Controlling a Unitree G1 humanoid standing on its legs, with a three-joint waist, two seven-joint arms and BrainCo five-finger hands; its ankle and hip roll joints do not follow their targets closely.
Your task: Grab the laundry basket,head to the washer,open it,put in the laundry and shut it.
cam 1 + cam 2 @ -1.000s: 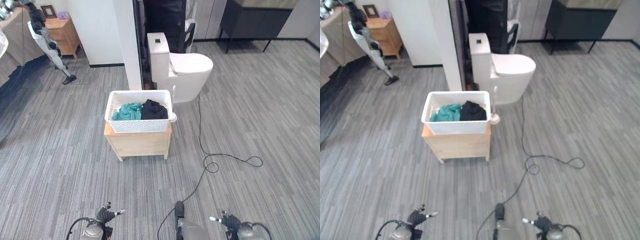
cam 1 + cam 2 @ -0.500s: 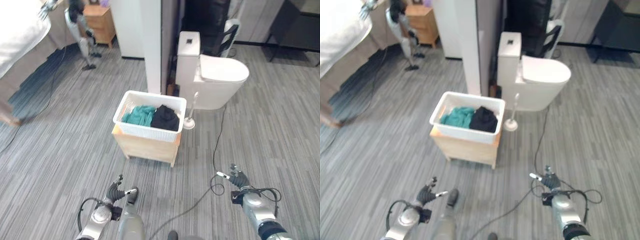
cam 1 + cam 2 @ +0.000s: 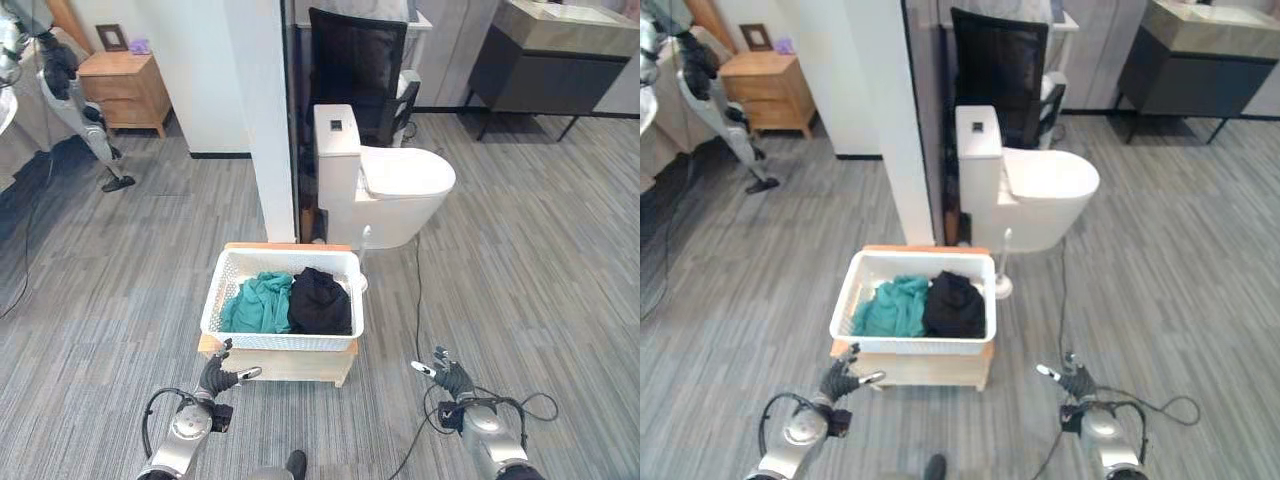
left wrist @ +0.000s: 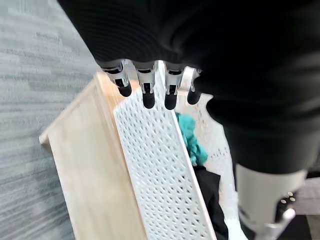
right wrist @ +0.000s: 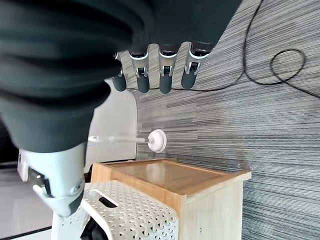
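Note:
A white lattice laundry basket [image 3: 282, 340] sits on a low wooden stand [image 3: 300, 366] just in front of me. It holds a teal garment [image 3: 258, 304] and a black garment [image 3: 320, 300]. My left hand [image 3: 214, 378] hangs open close to the stand's front left corner, apart from the basket. In the left wrist view its fingers [image 4: 145, 91] point along the basket's wall [image 4: 165, 170]. Open as well, my right hand [image 3: 452, 381] hovers over the floor some way right of the stand, and its fingers [image 5: 165, 75] hold nothing.
A white toilet [image 3: 385, 185] stands behind the basket with a toilet brush [image 5: 157, 141] on the floor beside it. A white pillar [image 3: 258, 110] rises at the back left, a black chair [image 3: 350, 60] behind the toilet. A wooden nightstand [image 3: 120, 88] and a dark cabinet [image 3: 545, 65] stand farther off.
The camera has swung and the basket now shows nearer and lower in the picture. Both hands have risen and stay open, now closer to the stand.

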